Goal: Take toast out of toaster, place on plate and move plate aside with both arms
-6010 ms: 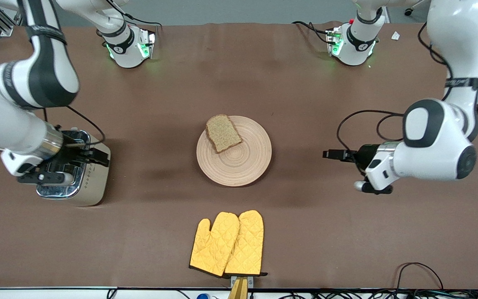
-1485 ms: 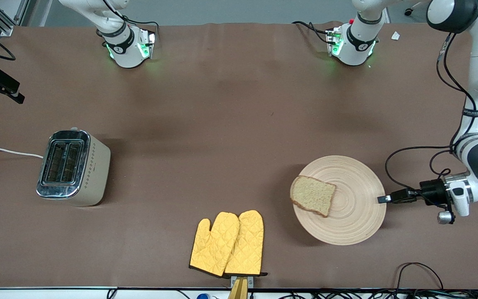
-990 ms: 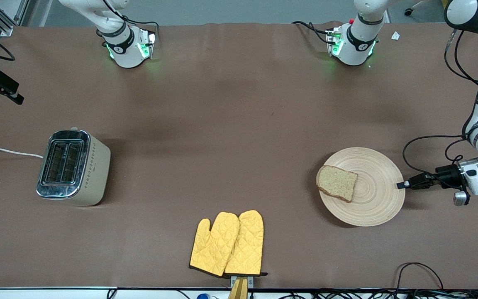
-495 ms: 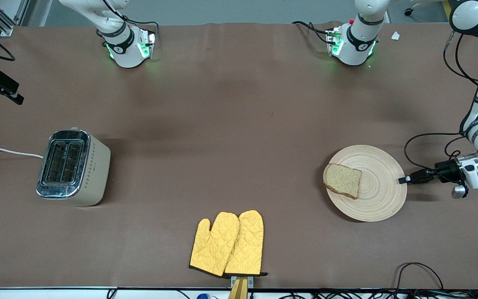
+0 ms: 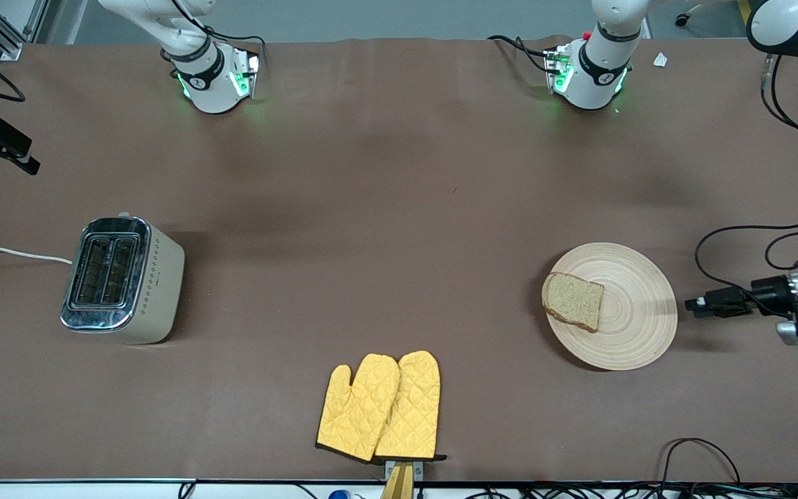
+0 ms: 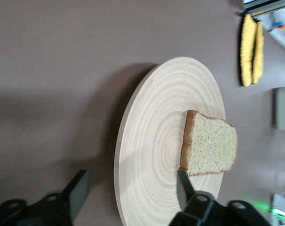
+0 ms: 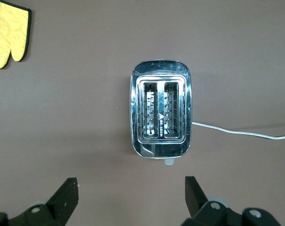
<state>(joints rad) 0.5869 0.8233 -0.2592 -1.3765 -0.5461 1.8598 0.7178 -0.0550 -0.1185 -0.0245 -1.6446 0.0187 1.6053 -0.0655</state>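
Note:
The plate lies on the table toward the left arm's end, with the toast flat on the part of it that faces the table's middle. In the left wrist view the plate and the toast show close up. My left gripper is open and empty, low beside the plate's rim and a little apart from it; its fingers stand wide. My right gripper is open and empty, high over the table beside the toaster.
A silver toaster with two empty slots stands toward the right arm's end, its white cord running off the table. Two yellow oven mitts lie near the front edge. Cables loop at that edge.
The plate with the toast went from the table's middle to the left arm's end. The left gripper has now let go of the rim and drawn back. The right arm left the toaster.

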